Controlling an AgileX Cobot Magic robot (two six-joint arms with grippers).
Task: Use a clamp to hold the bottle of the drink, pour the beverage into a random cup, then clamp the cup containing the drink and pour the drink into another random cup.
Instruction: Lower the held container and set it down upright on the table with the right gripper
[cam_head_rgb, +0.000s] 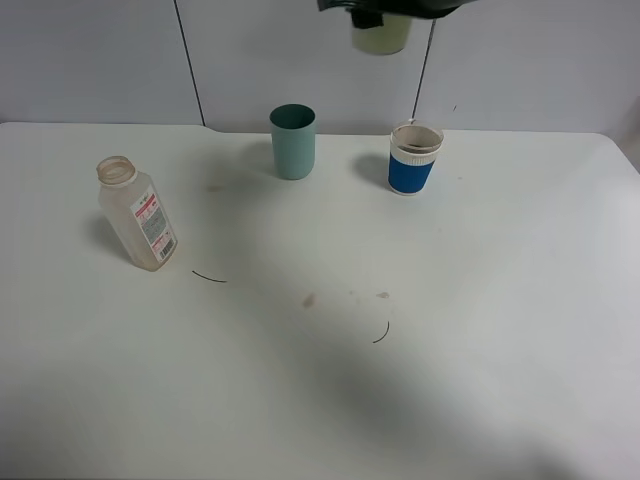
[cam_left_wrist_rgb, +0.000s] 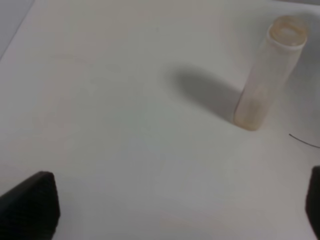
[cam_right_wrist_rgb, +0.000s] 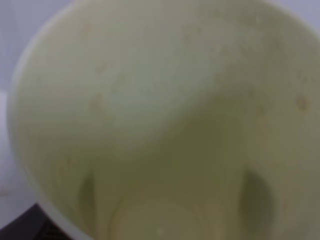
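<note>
A clear uncapped bottle (cam_head_rgb: 138, 215) with a red and white label stands upright at the table's left. It also shows in the left wrist view (cam_left_wrist_rgb: 265, 80). My left gripper (cam_left_wrist_rgb: 172, 220) is open and empty, some way from the bottle. A teal cup (cam_head_rgb: 293, 141) and a blue and white cup (cam_head_rgb: 414, 158) stand at the back of the table. My right gripper (cam_head_rgb: 388, 10) is shut on a pale yellow cup (cam_head_rgb: 381, 35) and holds it high over the back of the table, near the blue and white cup. The yellow cup's inside (cam_right_wrist_rgb: 165, 115) fills the right wrist view.
The white table (cam_head_rgb: 320, 400) carries two thin dark curved marks (cam_head_rgb: 210, 277) and a few small stains (cam_head_rgb: 309, 299) near its middle. A grey panelled wall (cam_head_rgb: 90, 60) runs along the back edge.
</note>
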